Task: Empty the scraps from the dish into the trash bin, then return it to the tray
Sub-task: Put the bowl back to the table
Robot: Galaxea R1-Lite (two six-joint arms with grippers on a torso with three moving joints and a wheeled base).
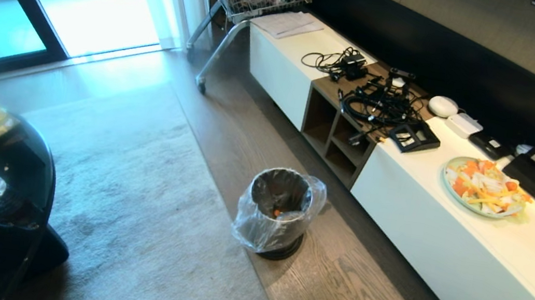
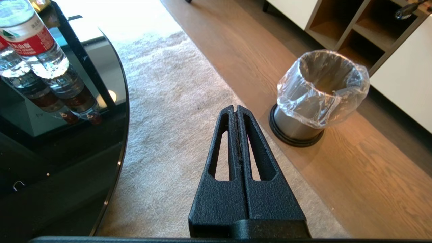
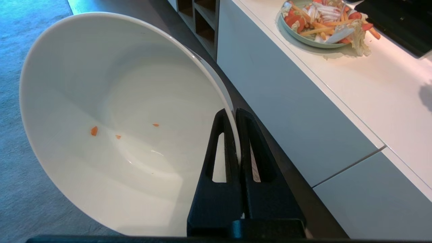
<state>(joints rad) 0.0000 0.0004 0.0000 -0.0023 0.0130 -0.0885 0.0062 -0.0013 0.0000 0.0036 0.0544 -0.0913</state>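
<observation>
Right end effector (image 3: 233,116) clamped on rim of tilted white dish (image 3: 111,125) bearing only orange specks, left end effector (image 2: 236,109) shut and empty above carpet (image 2: 168,118), trash bin (image 1: 280,209) on wooden floor beyond, beside white cabinet.

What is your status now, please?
Right gripper shut on bowl rim; left gripper shut, empty. Bowl nearly clean, few orange specks. Bin on floor, orange scrap inside. Tray not in view.
</observation>
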